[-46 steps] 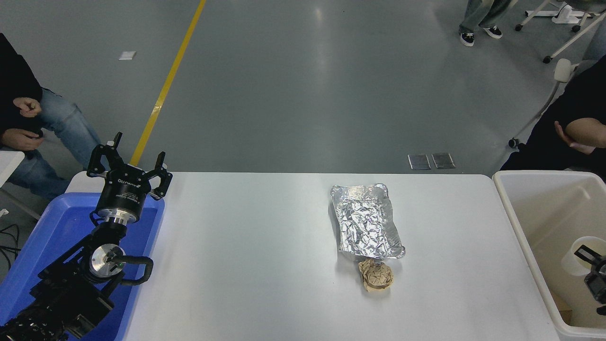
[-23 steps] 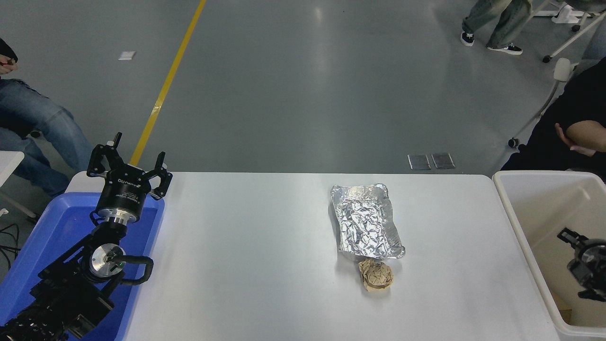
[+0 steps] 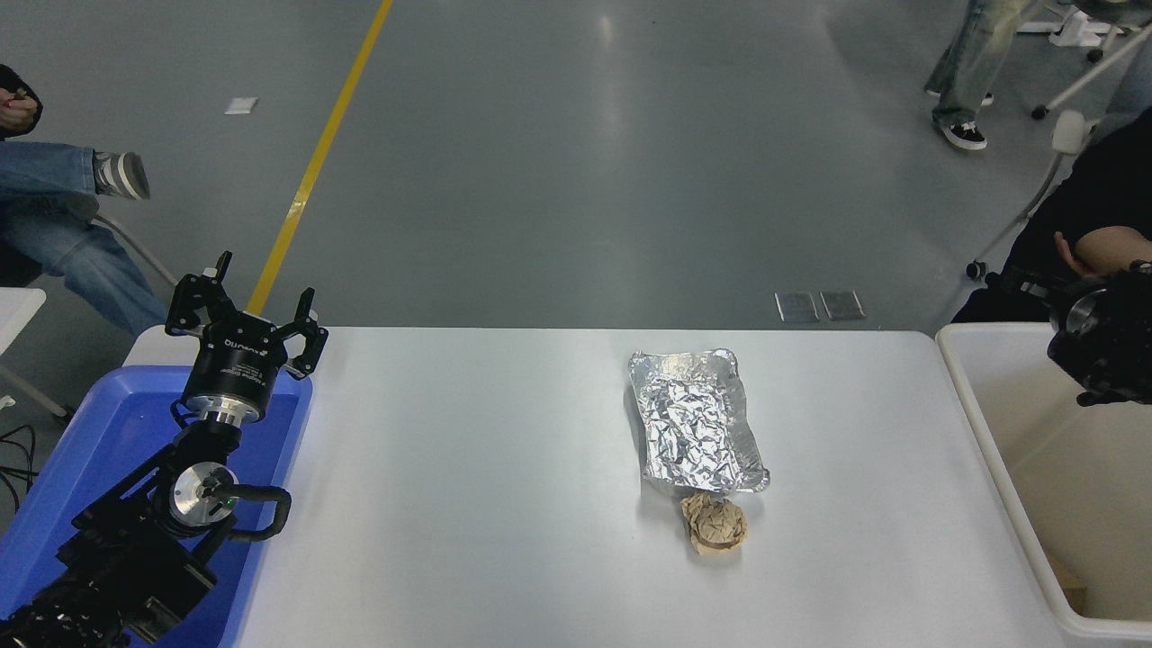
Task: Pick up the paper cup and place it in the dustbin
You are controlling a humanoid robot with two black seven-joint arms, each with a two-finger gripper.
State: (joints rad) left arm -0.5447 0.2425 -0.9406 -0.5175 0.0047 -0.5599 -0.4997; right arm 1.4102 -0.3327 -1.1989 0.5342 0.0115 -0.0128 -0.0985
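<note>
Since a second ago my right gripper has risen above the dustbin, grip state unreadable, cup unseen; swinging back could clip the rim.

We have one view only, a head camera mounted high on the robot's side, facing forward and down toward 12 o'clock. It takes in the whole table at middle distance, with open floor beyond. The arms enter at 7 and 3 o'clock.
</note>
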